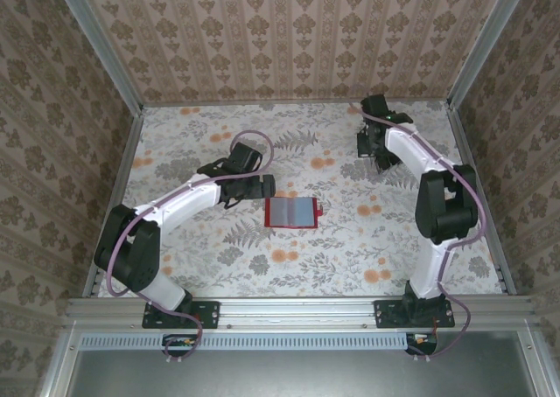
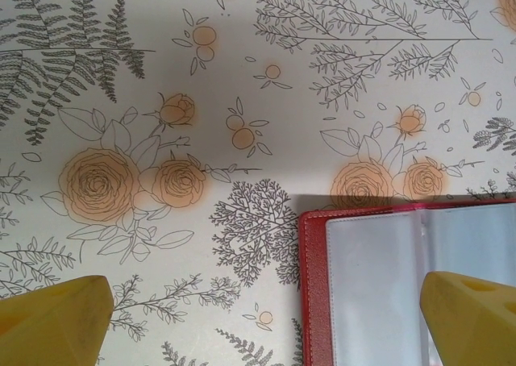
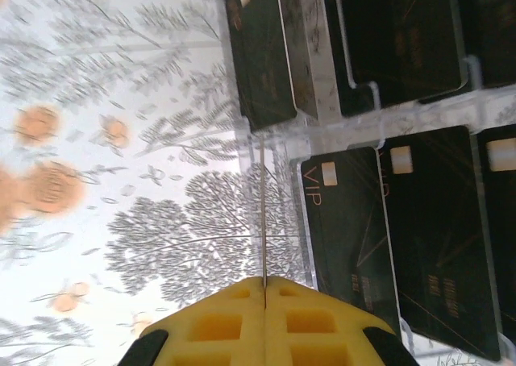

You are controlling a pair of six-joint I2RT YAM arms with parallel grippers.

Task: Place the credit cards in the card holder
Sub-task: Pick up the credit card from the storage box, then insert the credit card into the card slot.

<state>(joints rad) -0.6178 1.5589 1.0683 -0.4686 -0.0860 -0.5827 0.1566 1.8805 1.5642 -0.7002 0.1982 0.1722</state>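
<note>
Closed hand (image 3: 264, 289) near black credit cards (image 3: 387, 245)

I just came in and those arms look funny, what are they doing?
Two robot arms are working on putting cards into a wallet. The right arm is at the far right of the table, where black cards sit in a clear tray. Its jaws are shut on what looks like one thin card, seen edge-on. The left arm hovers at the edge of the open red wallet, jaws wide open and empty.
</note>
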